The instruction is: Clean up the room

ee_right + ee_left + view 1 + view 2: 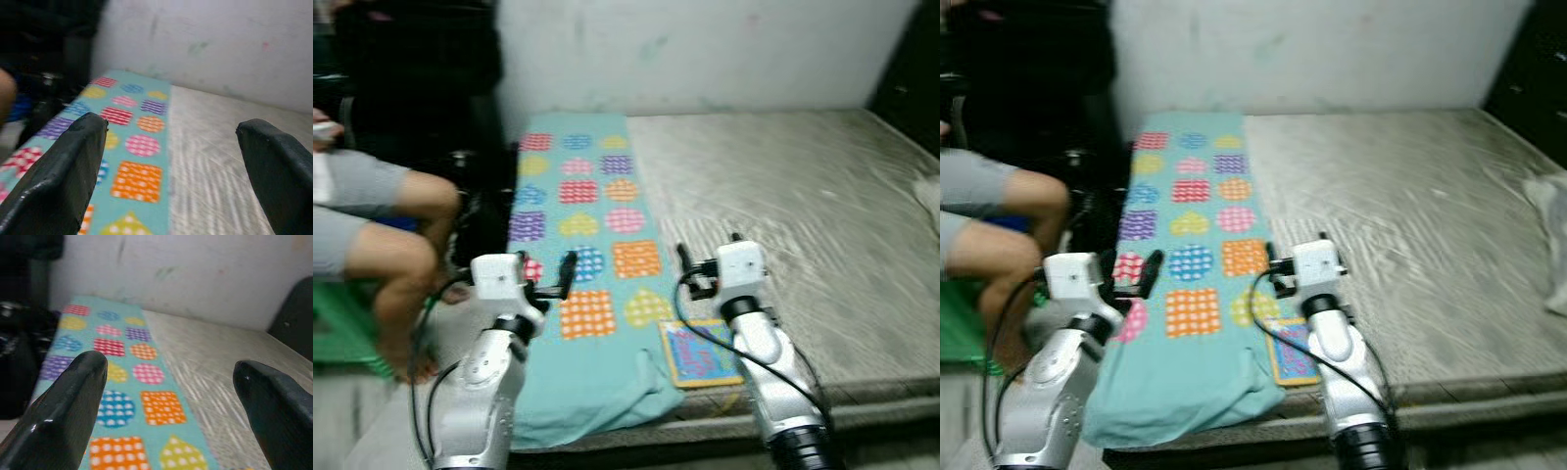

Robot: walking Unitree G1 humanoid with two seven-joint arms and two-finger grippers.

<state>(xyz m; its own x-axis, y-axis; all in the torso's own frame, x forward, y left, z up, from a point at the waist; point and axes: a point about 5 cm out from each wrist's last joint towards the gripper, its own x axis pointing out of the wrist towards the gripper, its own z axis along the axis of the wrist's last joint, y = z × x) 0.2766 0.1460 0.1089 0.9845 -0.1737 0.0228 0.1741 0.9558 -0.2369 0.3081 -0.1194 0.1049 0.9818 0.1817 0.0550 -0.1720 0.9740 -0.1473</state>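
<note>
Both grippers, left and right, hover with fingers spread wide and empty over the bed's near edge. The blanket lies along the bed's left side, its end drooping off; a careless tug could drag the book off, or bump the seated person.

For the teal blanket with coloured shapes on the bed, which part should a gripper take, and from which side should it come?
Probably the bunched near end of the teal blanket, where it droops over the front edge of the bed. The folds there give the fingers something to close on; elsewhere it lies flat. The left gripper hovers open above it and could come down from the robot's side. The small book lies just beside that end.
</note>
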